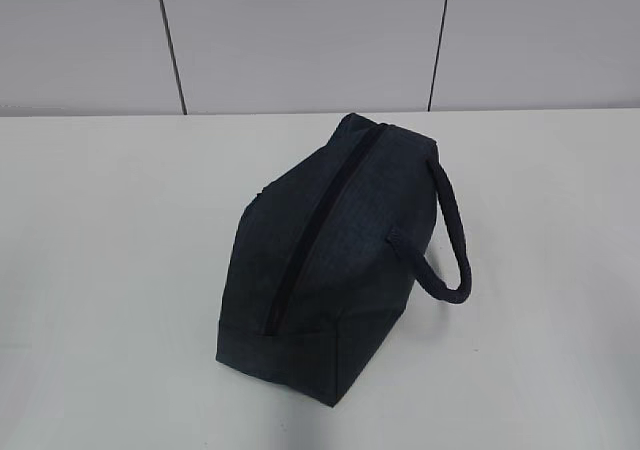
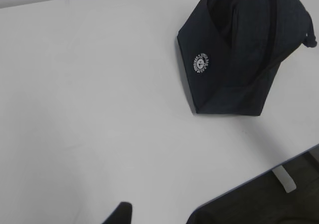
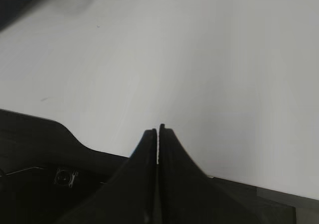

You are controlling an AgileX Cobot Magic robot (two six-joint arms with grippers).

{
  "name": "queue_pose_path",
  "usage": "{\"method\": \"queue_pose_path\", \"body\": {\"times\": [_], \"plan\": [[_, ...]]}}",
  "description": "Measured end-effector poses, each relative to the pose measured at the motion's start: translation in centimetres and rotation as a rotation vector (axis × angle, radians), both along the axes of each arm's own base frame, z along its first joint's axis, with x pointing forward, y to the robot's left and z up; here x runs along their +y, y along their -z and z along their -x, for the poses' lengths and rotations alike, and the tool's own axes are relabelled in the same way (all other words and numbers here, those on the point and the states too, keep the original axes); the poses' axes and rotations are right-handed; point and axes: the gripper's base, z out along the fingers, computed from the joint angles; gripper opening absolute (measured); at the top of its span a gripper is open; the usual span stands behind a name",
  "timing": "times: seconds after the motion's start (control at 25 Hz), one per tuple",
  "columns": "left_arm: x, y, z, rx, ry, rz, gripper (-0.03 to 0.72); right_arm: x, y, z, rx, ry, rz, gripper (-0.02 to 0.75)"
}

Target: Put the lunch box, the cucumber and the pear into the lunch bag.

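While nothing's being held, here's the layout:
bag [image 1: 330, 260]: mid-table, zipped, handle on the right
right gripper [image 3: 158, 130]: low over bare table, fingers pressed together
left gripper [image 2: 119, 213]: both fingertips show, partly spread, empty

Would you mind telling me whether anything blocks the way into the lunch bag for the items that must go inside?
Yes: the lunch bag stands on the white table with its top zipper closed along its visible length, so there is no opening. Neither the lunch box, cucumber nor pear appears in any view.
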Motion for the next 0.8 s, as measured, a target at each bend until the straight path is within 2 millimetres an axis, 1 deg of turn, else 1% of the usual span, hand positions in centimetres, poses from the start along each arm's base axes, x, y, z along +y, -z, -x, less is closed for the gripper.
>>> {"method": "queue_pose_path", "body": {"times": [0.08,0.2,0.28,0.36,0.48,0.8], "plan": [[0.8,0.2,0.9,-0.032,-0.01,0.021,0.241,-0.2,0.2,1.1,-0.042,-0.007,-0.011,0.014],[1.8,0.6,2.1,-0.102,-0.024,0.058,0.241,-0.6,0.0,2.8,-0.157,-0.008,-0.038,0.014],[2.2,0.8,2.4,-0.125,-0.034,0.06,0.241,-0.8,-0.1,3.8,-0.224,-0.008,-0.052,0.014],[2.2,0.9,2.3,-0.132,-0.036,0.059,0.241,-1.0,-0.1,4.7,-0.282,-0.009,-0.067,0.014],[1.8,0.9,1.9,-0.177,-0.025,0.087,0.241,-1.0,0.0,5.0,-0.296,-0.009,-0.072,0.014],[1.6,1.1,1.7,-0.194,-0.001,0.071,0.241,-0.9,0.0,5.0,-0.297,-0.014,-0.082,0.014]]}}
